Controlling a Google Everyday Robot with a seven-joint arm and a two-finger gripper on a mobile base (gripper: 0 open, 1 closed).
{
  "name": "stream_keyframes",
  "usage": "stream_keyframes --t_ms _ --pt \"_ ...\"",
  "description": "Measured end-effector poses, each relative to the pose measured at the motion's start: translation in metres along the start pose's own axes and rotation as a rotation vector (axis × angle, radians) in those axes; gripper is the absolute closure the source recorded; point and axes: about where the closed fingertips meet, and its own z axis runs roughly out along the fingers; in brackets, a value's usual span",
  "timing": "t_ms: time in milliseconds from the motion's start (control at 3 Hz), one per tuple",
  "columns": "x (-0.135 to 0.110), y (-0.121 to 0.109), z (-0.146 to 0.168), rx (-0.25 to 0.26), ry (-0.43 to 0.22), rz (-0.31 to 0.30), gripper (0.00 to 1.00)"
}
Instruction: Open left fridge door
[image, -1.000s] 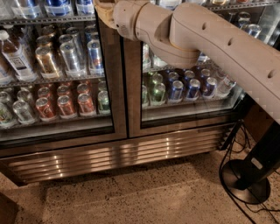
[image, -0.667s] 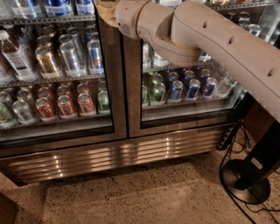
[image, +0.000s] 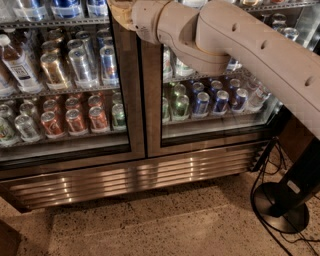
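task thing: left fridge door, tall glass pane in a brushed-steel frame, fills the 9 o'clock half of the view. It looks shut, with its inner stile flush against the right-hand glass door, the one with the blue and green cans.
fridge: wide two-door stainless drinks cooler. Ribbed steel grille along the base, wire shelves of cans behind both panes.
pincer: beige pincer at 12 o'clock, cut by the top edge, sitting over the centre seam on the left door's side.
pincer state: cannot tell how far open it is or whether it has hold of anything; the working end is out of view.
arm: thick beige arm comes in from 3 o'clock and crosses the right-hand door's upper shelves.
why there: my read is that the free edge is at the centre seam, hinge at the far 9 o'clock side, so the seam is where a pull gets leverage.
progress: early, no gap at the seam.
next needs: a hold on the inner stile, then an outward arc about the hinge.
risk: black floor stand and its cables at 4 o'clock sit close to the base's path.
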Motion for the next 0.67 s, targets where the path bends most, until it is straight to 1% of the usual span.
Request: stream_keyframes --t_ms 333,667 --pt "0.0003 0.0004 -0.0004 -0.007 0.000 0.000 1.00" --pt "0.0003 0.0004 -0.0004 -0.007 0.000 0.000 0.81"
